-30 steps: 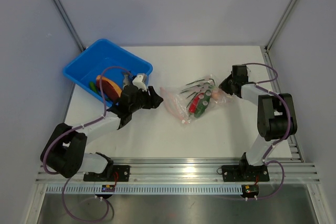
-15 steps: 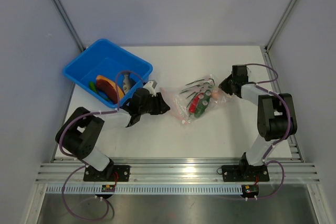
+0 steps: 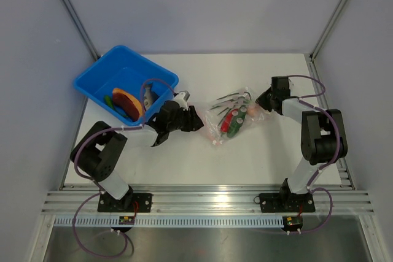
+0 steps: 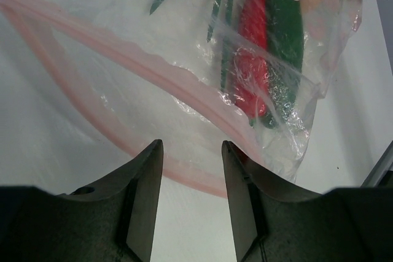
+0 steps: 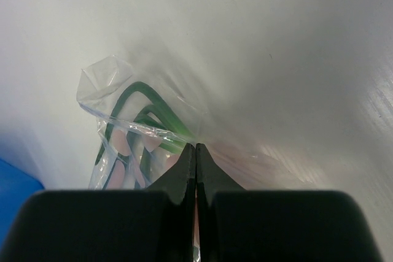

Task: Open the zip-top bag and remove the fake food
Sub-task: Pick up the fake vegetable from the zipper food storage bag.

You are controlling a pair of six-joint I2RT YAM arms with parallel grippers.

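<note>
Left gripper [image 4: 191, 148] half-spread and empty, tips at the open pink mouth of the zip-top bag [image 4: 123, 47], which lies mid-frame in the top view. Right gripper [image 5: 195, 146] pinched shut on the bag's right corner. Step: probably reaching in. Next move: push deeper and close on the fake food [image 4: 253, 41]. Crinkled plastic blurs the deeper pieces.
</note>
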